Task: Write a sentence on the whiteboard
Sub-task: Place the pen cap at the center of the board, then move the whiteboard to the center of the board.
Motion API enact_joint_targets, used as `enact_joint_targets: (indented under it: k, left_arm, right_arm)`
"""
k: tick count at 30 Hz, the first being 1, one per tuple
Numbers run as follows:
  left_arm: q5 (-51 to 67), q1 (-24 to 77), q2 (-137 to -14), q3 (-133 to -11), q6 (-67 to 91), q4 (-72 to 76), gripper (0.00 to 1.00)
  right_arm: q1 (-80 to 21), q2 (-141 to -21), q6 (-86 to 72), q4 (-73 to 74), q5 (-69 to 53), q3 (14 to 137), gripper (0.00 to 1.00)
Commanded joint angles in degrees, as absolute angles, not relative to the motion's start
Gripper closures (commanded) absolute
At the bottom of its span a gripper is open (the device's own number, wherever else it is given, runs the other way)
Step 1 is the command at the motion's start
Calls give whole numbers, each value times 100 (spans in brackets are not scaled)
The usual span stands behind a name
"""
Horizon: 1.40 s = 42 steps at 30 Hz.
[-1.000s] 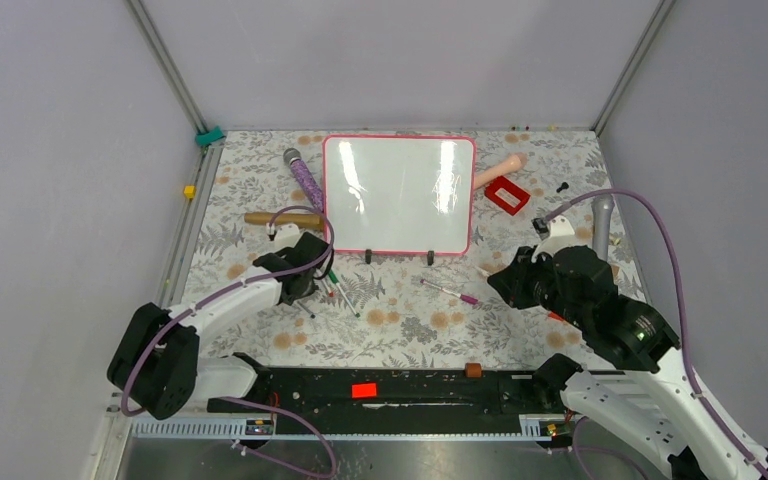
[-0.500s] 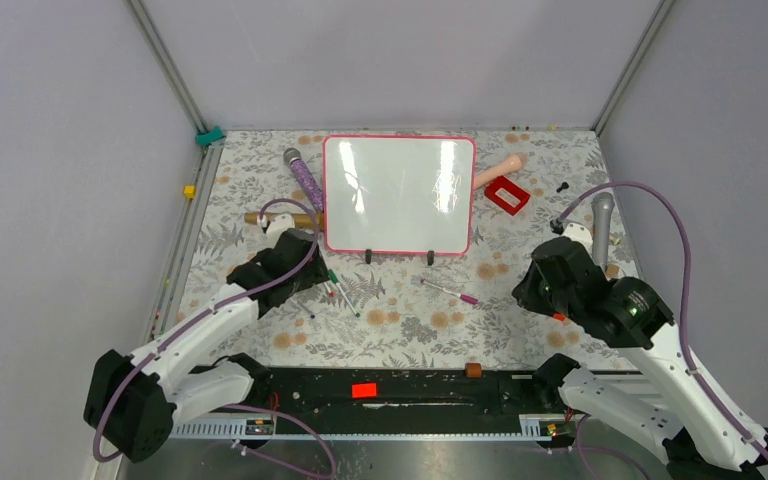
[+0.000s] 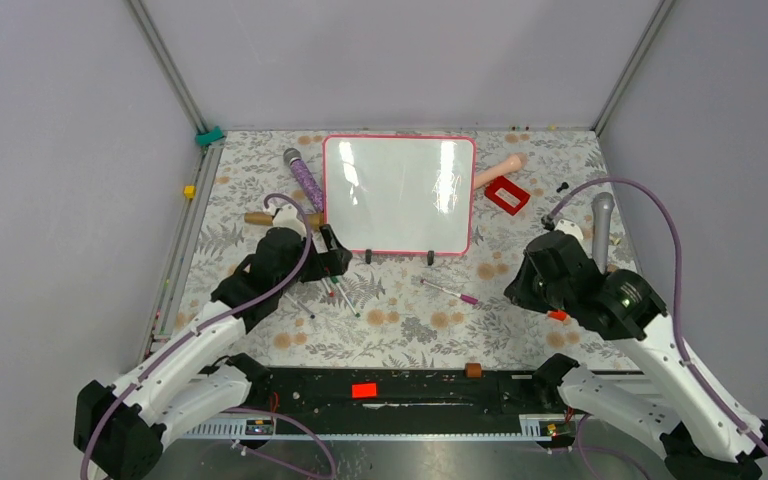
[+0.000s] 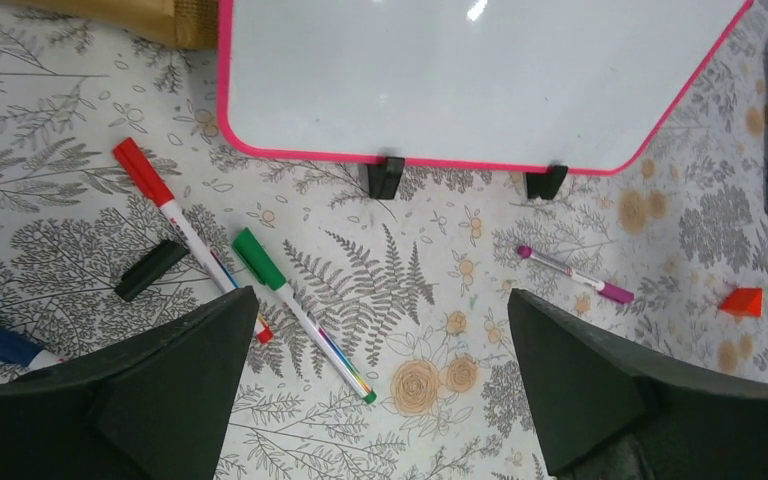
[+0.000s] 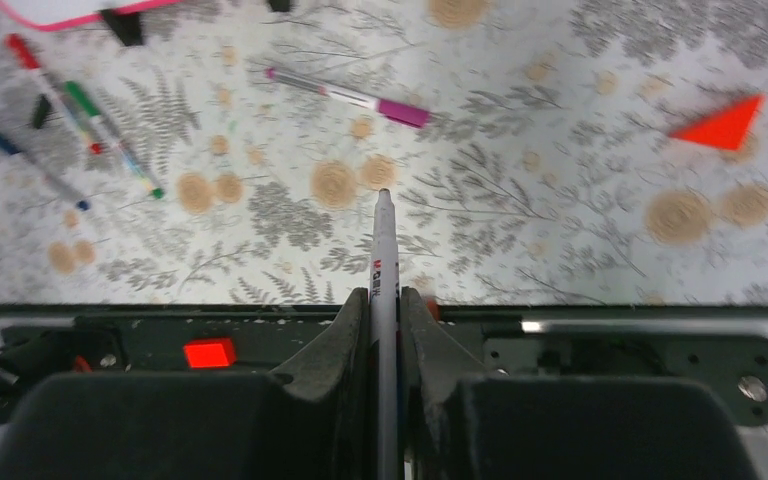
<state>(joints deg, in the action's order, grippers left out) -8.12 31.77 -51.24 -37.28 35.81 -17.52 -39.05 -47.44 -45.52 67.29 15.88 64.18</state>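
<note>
The whiteboard (image 3: 400, 195) stands at the back of the floral mat on two small black feet. Its pink-framed face (image 4: 460, 70) is blank, and no sentence shows on it. My left gripper (image 3: 322, 256) hangs just off the board's lower left corner. In the left wrist view this gripper (image 4: 380, 330) is open wide and holds nothing, above a green-capped marker (image 4: 295, 305). My right gripper (image 5: 384, 300) is shut on a white marker (image 5: 384, 250), whose tip points out over the mat. In the top view the right gripper (image 3: 532, 282) is to the right of the board.
A red-capped marker (image 4: 175, 225), a black cap (image 4: 150, 270), a blue marker (image 4: 0, 340) and a magenta pen (image 4: 572, 273) lie loose in front of the board. Around it are a red frame block (image 3: 506, 195), an orange wedge (image 5: 725, 125), a purple cylinder (image 3: 303, 178) and a grey cylinder (image 3: 601, 225).
My left gripper has gone from shut to wide open and moved forward toward the board's lower left corner. The right arm shifted slightly to the right, still gripping its marker.
</note>
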Motion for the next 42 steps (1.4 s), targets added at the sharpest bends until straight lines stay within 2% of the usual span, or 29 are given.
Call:
enact_joint_targets:
  k: [1, 6, 11, 13, 16, 22, 26, 29, 34, 38, 42]
  left_arm:
    - [-315, 3170, -4872, -3476, 3392, -1431, 1]
    - [-402, 3173, -4534, -3291, 3689, -1700, 1]
    - [-588, 3168, -4215, -3164, 4277, -1794, 1]
    - [-1019, 3170, -4043, -3072, 4463, -1854, 1]
    - [-704, 3167, -3841, -2944, 4141, -1577, 1]
    - [413, 3167, -3884, -2838, 3713, -794, 1]
    - [729, 3172, -4161, -2893, 3653, -575, 1]
    - [757, 3173, -4207, -2728, 3599, -232, 1]
    - [470, 3168, -4201, -2547, 3496, 138, 1]
    - [224, 3067, -4309, -2718, 3281, 217, 1]
    - [614, 2631, -4707, -2984, 3119, 544, 1]
  right_arm:
    - [-3890, -4114, -3818, 5611, 942, 6080, 100]
    - [-3887, -3804, -3782, 4486, 1446, 5717, 100]
    - [-3890, -4621, -3452, 3789, 1691, 6177, 100]
    - [-3893, -5062, -3214, 3779, 1514, 6561, 100]
    - [-3891, -5442, -2948, 3665, 1190, 6856, 100]
    - [-3797, -5196, -2820, 2579, 264, 6030, 100]
    - [-3770, -4949, -2933, 2482, 528, 5680, 100]
    - [-3761, -4633, -2812, 2352, 519, 5366, 100]
    - [-3696, -4722, -2213, 2720, -116, 5557, 100]
    - [-3659, -4512, -1936, 1932, 59, 5090, 100]
    - [-3490, -5361, -2019, 1674, -430, 5652, 100]
